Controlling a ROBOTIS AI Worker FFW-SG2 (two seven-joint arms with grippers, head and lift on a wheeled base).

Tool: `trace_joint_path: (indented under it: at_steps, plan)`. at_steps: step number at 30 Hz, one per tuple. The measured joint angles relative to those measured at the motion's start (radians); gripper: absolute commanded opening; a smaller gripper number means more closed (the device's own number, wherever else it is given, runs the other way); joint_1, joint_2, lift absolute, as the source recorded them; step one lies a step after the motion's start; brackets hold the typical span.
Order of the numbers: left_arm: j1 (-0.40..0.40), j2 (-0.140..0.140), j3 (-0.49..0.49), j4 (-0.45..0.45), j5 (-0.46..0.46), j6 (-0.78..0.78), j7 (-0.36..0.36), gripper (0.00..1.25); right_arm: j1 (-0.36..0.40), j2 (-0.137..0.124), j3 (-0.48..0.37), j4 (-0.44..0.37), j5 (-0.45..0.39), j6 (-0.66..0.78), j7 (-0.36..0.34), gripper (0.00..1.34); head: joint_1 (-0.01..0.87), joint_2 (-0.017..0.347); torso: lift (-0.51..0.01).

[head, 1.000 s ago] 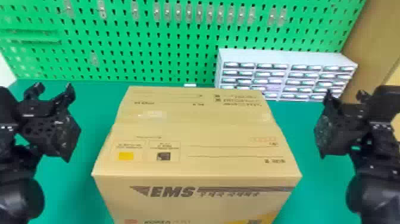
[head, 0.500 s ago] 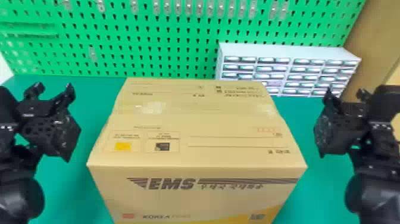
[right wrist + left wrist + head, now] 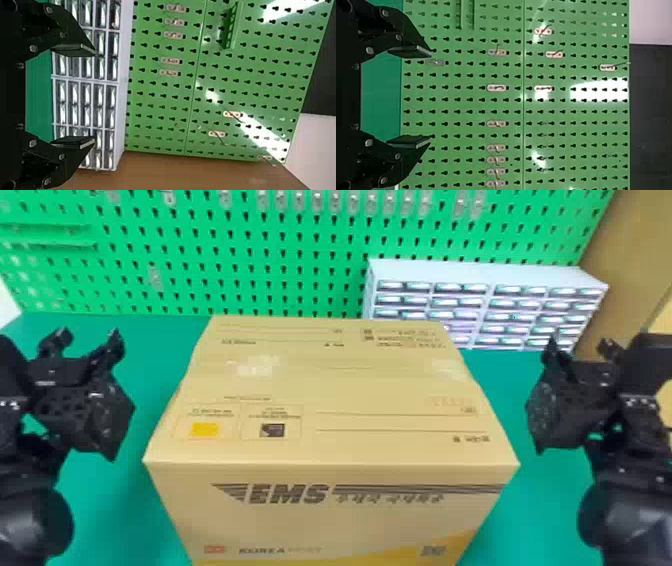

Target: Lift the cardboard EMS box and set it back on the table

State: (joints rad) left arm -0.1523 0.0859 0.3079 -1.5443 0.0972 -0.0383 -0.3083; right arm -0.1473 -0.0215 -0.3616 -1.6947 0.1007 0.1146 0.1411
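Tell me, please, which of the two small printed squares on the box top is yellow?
It is the left square on the EMS box, the one nearer its left edge; the right square is dark.

You are looking at a workshop, or maybe a lab work corner; which of these, I cannot tell. Beyond the left gripper [image 3: 89,335] you have a green board [image 3: 300,280] full of small holes, and on it are fixed metal hooks [image 3: 496,88], several in one row. Beyond the right gripper [image 3: 580,342] stands a pale cabinet [image 3: 485,272] with many small drawers. Below both grippers you see a green work table [image 3: 110,505].
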Motion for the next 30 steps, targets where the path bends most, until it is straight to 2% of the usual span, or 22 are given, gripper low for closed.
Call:
trace_joint_path:
  at_steps: [8,14,17,20,30]
  plan:
    - [0.006,0.000,0.009,0.000,-0.012,-0.001,0.000,0.77,0.006,-0.017,0.008,0.025,-0.052,-0.044,0.000,0.86,0.678,-0.014,-0.093]
    - [0.009,0.000,0.008,0.008,-0.016,-0.004,0.000,0.77,0.019,-0.064,0.048,0.061,-0.122,-0.070,0.000,0.86,0.678,-0.014,-0.093]
    - [0.010,0.000,0.007,0.010,-0.024,-0.013,0.000,0.77,0.023,-0.078,0.060,0.072,-0.134,-0.076,0.000,0.85,0.678,-0.014,-0.093]
    - [0.011,0.000,0.003,0.011,-0.039,-0.020,0.001,0.77,0.025,-0.079,0.060,0.085,-0.139,-0.088,0.000,0.85,0.678,-0.014,-0.093]
    - [0.010,0.000,-0.009,0.011,-0.069,-0.023,0.002,0.77,0.026,-0.056,0.051,0.118,-0.123,-0.114,0.000,0.85,0.678,-0.014,-0.093]
